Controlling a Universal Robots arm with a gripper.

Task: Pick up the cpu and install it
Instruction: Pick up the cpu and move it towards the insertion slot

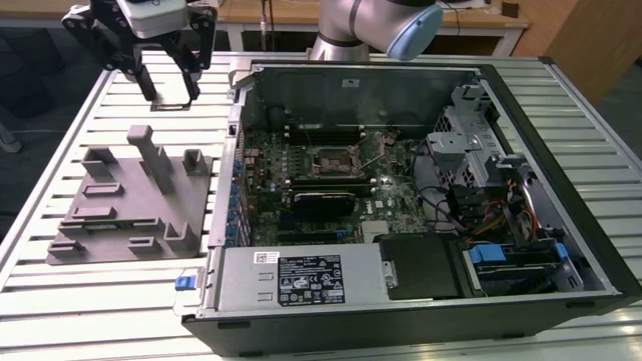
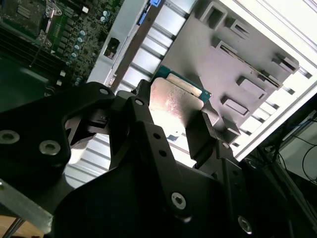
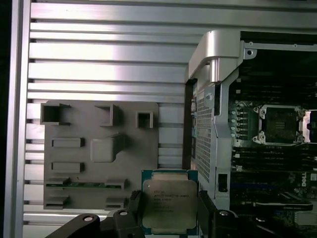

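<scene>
**Tally Around the Case**

One open computer case (image 1: pixel 351 94) on one slatted table (image 1: pixel 90 316). Inside the case: one motherboard (image 1: pixel 392 199), one square socket (image 1: pixel 333 159), one labelled power supply (image 1: pixel 301 278). Just beside the case, on the exterior view's left: one grey tray (image 1: pixel 120 203). On the case's outer edge by the power supply: one blue tab (image 1: pixel 183 283). Off the case's far corner, above the table: one gripper (image 1: pixel 171 96), two fingers (image 3: pixel 205 206), one cpu (image 3: pixel 169 206) clamped between them. Behind the case: one robot arm (image 1: pixel 351 22).
</scene>
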